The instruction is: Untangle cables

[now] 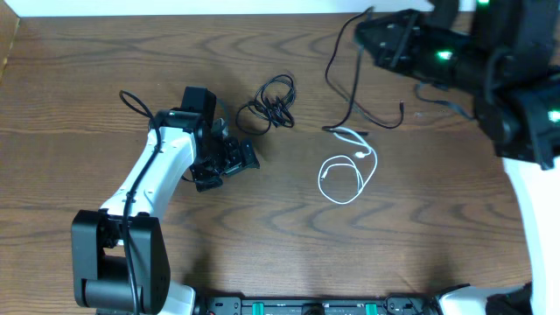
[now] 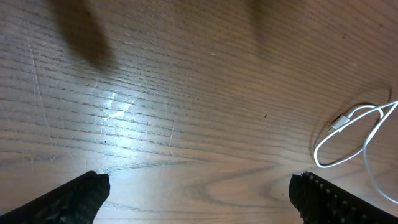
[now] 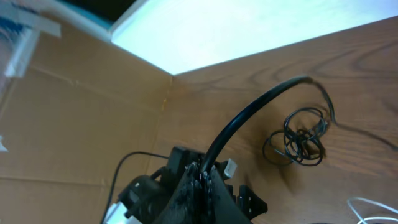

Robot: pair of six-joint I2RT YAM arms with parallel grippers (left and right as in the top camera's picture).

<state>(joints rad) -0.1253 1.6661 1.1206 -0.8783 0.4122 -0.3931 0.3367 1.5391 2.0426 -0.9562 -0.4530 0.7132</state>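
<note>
Upper right, a thin black cord (image 3: 249, 118) is pinched in the right claw (image 3: 202, 180); the left claw (image 1: 229, 168) is spread, released, beside a coiled black cord bundle (image 1: 273, 105)

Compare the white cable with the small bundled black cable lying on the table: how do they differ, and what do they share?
Colour: the white cable is white, the black bundle black.
Shape: the white cable lies in a loose open loop; the black bundle is bunched into several tight overlapping loops.
Spread: the white cable covers more surface than the black bundle.
Shared: both are thin cords lying free on the wooden table.
</note>
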